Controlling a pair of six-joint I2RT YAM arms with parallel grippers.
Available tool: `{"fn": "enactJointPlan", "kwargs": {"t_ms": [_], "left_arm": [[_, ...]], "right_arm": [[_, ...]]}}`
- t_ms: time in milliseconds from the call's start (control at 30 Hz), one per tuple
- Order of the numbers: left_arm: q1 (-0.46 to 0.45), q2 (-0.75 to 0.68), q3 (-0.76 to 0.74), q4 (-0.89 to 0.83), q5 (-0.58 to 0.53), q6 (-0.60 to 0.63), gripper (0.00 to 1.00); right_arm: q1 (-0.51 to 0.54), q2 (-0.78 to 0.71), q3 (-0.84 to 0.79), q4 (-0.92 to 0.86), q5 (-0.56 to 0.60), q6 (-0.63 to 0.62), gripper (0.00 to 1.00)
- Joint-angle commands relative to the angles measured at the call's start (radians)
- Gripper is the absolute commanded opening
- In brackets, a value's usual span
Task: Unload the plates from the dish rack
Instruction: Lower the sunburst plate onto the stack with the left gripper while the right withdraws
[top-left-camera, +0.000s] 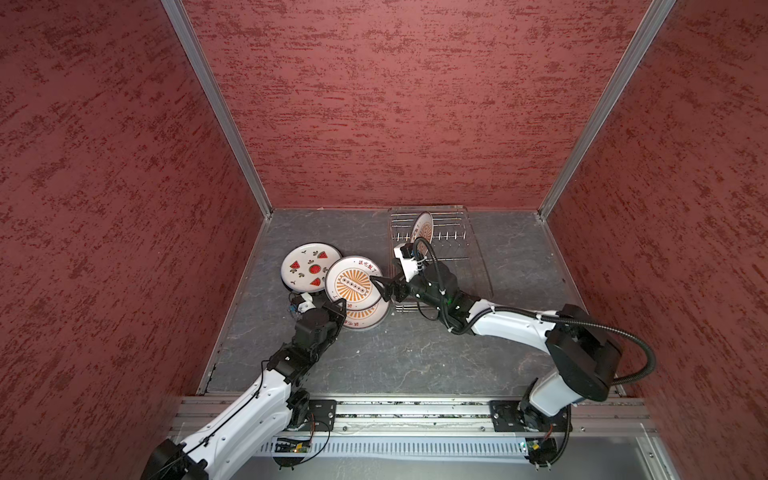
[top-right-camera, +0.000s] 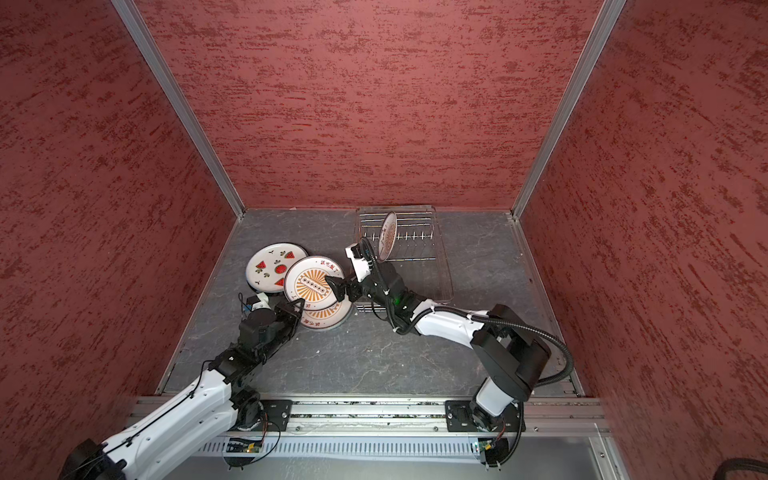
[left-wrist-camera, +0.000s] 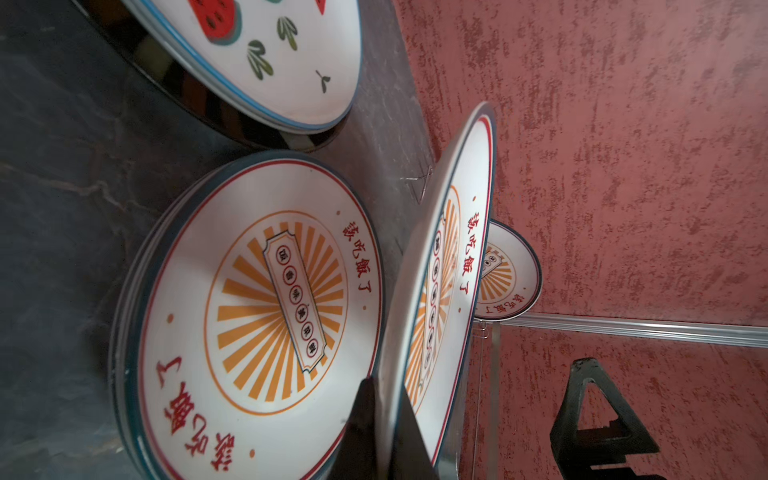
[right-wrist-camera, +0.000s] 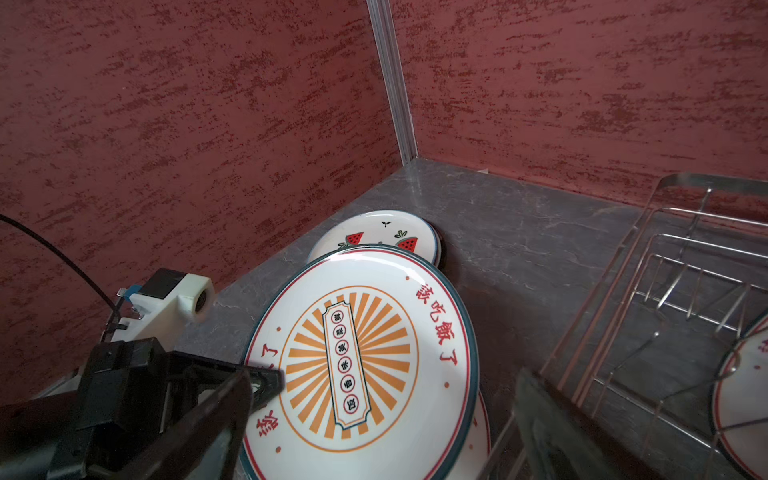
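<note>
My left gripper (top-left-camera: 343, 306) (left-wrist-camera: 388, 440) is shut on the near rim of a sunburst plate (top-left-camera: 353, 280) (left-wrist-camera: 457, 249), holding it tilted above another sunburst plate (top-left-camera: 368, 318) (left-wrist-camera: 257, 316) that lies flat on the table. A watermelon plate (top-left-camera: 309, 266) (right-wrist-camera: 382, 232) lies flat just behind them. My right gripper (top-left-camera: 380, 287) (right-wrist-camera: 386, 436) stands open at the held plate's right edge, nothing between its fingers. One sunburst plate (top-left-camera: 424, 227) (right-wrist-camera: 744, 395) stands on edge in the dish rack (top-left-camera: 457, 253) (right-wrist-camera: 665, 257).
Red textured walls (top-left-camera: 395, 104) enclose the grey table (top-left-camera: 374, 357) on three sides. The dish rack sits at the back, right of centre, with my right arm (top-left-camera: 511, 322) reaching across its front. A metal rail (top-left-camera: 395, 415) runs along the near edge.
</note>
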Motion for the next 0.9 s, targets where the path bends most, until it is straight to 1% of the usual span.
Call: {"fn": "enactJointPlan", "kwargs": {"t_ms": [0,133,200,467,533,600,867], "left_arm": [[0.007,0.016,0.039,-0.047,-0.009,-0.062,0.0],[0.007,0.04,0.068,-0.12,-0.03,-0.102,0.0],[0.006,0.057,0.09,-0.148,-0.036,-0.098,0.0],[0.004,0.147,0.15,-0.212,-0.017,-0.132,0.0],[-0.019,0.153,0.168,-0.255,-0.058,-0.151,0.0],[-0.04,0.154,0.173,-0.261,-0.085,-0.153,0.0],[-0.043,0.194,0.175,-0.252,-0.073,-0.18,0.0]], "right_arm": [[0.013,0.014,0.043,-0.046,0.055,-0.05,0.99],[0.018,0.022,0.047,-0.045,0.063,-0.057,0.99],[0.02,0.024,0.051,-0.051,0.057,-0.059,0.99],[0.027,0.042,0.076,-0.088,0.037,-0.074,0.99],[0.029,0.047,0.079,-0.088,0.042,-0.076,0.99],[0.03,0.05,0.084,-0.098,0.047,-0.08,0.99],[0.033,0.055,0.088,-0.105,0.055,-0.084,0.99]]}}
